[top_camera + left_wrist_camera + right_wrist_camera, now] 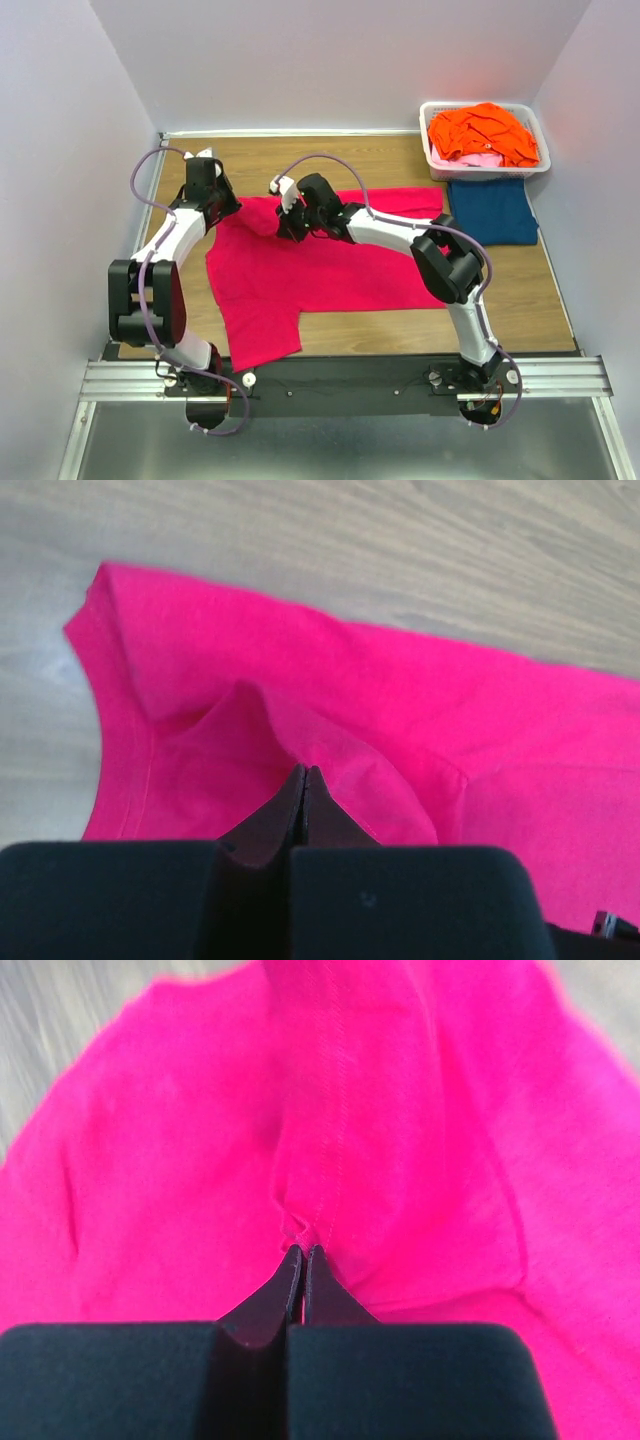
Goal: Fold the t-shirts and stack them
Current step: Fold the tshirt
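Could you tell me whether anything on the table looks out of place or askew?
Nothing damaged. The magenta t-shirt lies skewed and rumpled, its cloth bunched where the left gripper and right gripper pinch it.

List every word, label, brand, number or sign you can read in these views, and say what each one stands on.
None: no text can be read in any view.
The magenta shirt, the blue shirt and the orange shirt are plain, with no print or tag showing.
The basket and the table bear no label.
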Robot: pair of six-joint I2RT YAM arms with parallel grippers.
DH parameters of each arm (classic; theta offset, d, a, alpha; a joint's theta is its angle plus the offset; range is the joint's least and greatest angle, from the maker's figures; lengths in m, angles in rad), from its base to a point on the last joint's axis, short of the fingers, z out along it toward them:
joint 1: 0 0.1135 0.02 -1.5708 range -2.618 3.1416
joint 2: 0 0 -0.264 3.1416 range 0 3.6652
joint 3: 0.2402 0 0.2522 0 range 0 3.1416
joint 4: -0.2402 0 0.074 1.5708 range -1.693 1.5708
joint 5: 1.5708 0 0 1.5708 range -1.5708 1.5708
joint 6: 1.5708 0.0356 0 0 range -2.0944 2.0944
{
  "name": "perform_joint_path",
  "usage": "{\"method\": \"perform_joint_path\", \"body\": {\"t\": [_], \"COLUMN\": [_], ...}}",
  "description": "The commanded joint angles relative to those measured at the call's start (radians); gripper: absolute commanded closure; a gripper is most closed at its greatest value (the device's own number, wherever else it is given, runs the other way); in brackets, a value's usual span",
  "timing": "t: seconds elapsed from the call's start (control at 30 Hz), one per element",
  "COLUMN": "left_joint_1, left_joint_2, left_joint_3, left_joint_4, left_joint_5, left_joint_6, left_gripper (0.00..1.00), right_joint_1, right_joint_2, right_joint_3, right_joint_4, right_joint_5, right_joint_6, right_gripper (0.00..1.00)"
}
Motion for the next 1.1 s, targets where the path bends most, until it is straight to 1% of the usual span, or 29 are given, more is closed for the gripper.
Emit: {"method": "perform_joint_path", "body": {"t": [0.0,0.07,0.17,0.3,0.47,0.5,0.8,1.07], "left_joint_1": [0.0,-0.001,-0.001,-0.001,-0.001,-0.001,-0.003,-0.016], "left_joint_2": [-0.098,-0.13,-0.192,-0.267,-0.351,-0.359,-0.357,-0.333], "left_joint_3": [-0.074,-0.111,-0.212,-0.285,-0.319,-0.322,-0.38,-0.428], "left_joint_4": [-0.067,-0.077,-0.079,-0.091,-0.162,-0.169,-0.157,-0.122], "left_joint_5": [-0.046,-0.044,-0.047,-0.047,-0.093,-0.125,-0.138,-0.124], "left_joint_6": [-0.001,-0.01,-0.035,-0.064,-0.087,-0.088,-0.107,-0.127], "left_gripper": [1.0,1.0,1.0,1.0,1.0,1.0,1.0,1.0], "right_joint_1": [0.006,0.006,0.006,0.005,0.005,0.005,0.005,0.005], "right_joint_2": [-0.04,-0.045,-0.033,-0.002,0.015,0.012,0.001,0.023], "right_joint_3": [-0.06,-0.078,-0.087,-0.077,-0.078,-0.078,-0.086,-0.078], "right_joint_4": [-0.032,-0.04,-0.045,-0.048,-0.055,-0.06,-0.103,-0.141], "right_joint_5": [-0.073,-0.089,-0.108,-0.111,-0.119,-0.122,-0.154,-0.125], "right_joint_6": [-0.047,-0.055,-0.066,-0.073,-0.087,-0.09,-0.13,-0.156], "right_gripper": [0.99,0.99,0.98,0.98,0.97,0.97,0.96,0.94]}}
